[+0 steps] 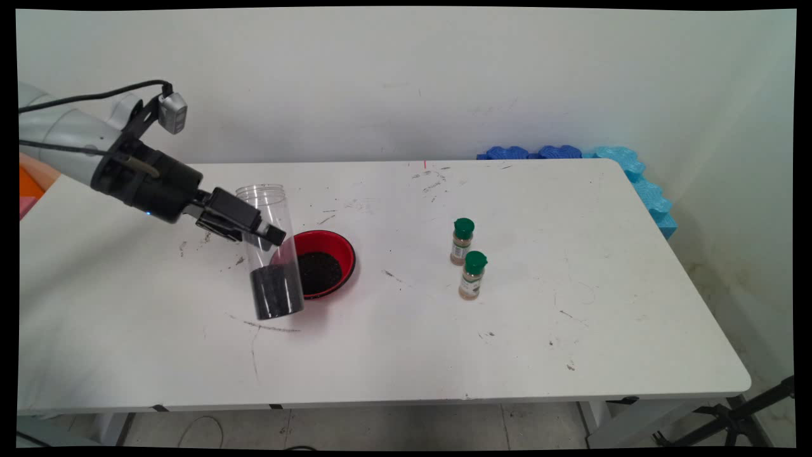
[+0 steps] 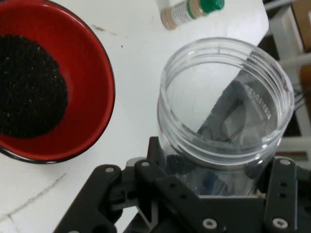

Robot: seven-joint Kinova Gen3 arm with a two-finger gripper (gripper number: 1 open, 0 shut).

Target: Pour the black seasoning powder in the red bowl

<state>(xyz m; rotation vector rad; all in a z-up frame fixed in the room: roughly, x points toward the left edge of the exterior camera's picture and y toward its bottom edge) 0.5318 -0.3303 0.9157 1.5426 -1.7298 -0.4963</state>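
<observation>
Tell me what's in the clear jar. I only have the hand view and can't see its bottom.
Observer: The jar holds dark granules in roughly its lower two-fifths. The jaws grip it higher up.
Operator: Upright?
Observer: Nearly. Mouth up, top leaning slightly toward the arm.
Operator: I see one spice bottle. More?
Observer: Two: a far spice bottle and a near spice bottle, both upright, right of the red bowl.
</observation>
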